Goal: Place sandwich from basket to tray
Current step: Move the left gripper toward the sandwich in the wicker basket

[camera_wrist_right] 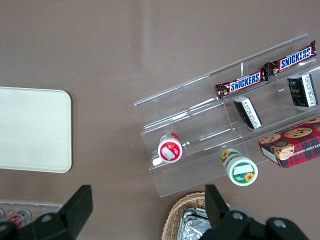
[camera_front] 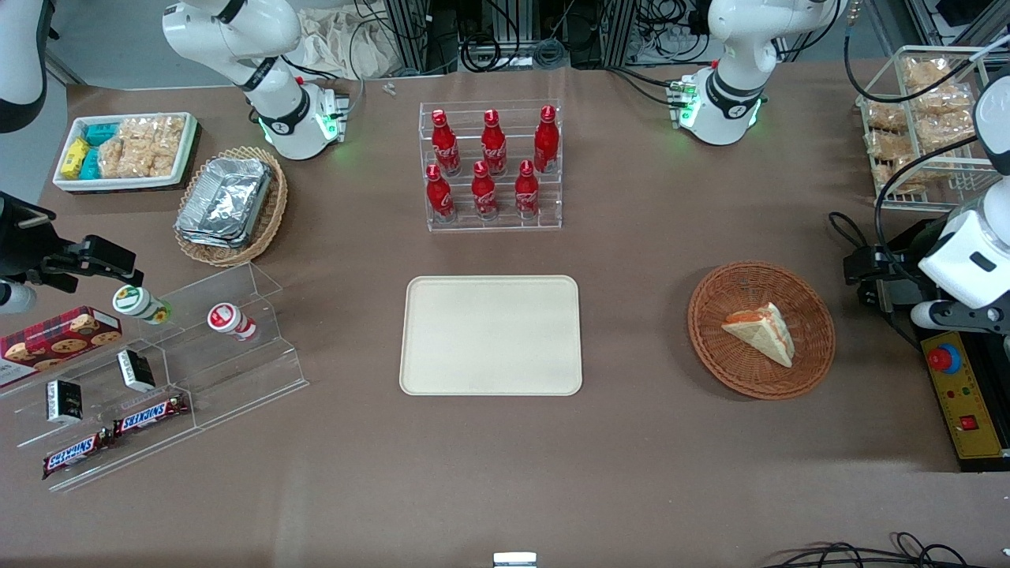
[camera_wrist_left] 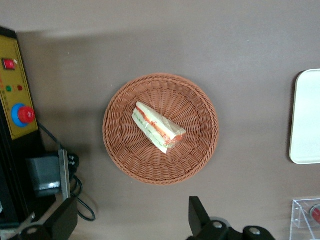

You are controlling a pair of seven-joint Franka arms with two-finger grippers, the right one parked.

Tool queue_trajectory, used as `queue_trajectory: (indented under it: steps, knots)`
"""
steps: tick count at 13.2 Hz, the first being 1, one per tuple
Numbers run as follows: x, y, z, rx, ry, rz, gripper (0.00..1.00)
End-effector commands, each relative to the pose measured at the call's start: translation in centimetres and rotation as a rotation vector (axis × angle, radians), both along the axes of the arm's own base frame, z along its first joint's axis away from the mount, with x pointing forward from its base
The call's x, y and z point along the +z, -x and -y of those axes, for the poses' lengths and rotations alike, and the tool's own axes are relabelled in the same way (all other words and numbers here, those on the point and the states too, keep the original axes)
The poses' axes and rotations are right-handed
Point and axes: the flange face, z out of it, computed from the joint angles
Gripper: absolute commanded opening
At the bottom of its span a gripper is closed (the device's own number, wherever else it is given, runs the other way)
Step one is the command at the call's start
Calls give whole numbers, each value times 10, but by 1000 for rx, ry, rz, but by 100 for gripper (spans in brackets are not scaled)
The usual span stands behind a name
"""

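Front view: the tray [camera_front: 491, 334] lies bare mid-desk, and toward the working arm's end the sandwich [camera_front: 761, 331] rests in the basket [camera_front: 761, 330]. The hand [camera_wrist_left: 125, 217] hangs open high above the basket. The sandwich's long axis runs diagonally across the fingers' gap.

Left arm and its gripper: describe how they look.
The left arm has glossy white rounded shells with black joint bands and black cables; its base shows a green light. The gripper, above the basket, has black angular fingers with silver screws.
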Motion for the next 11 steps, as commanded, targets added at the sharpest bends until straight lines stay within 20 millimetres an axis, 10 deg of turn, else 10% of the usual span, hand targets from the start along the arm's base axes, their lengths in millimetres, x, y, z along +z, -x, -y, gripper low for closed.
queue_trajectory:
  steps: [1, 7, 11]
  knots:
    - [-13, -6, 1, 172, -3, -31, 100]
    - [-44, -8, 2, 331, 12, -44, 100]
    - [-106, -6, 6, 645, -27, -24, 100]
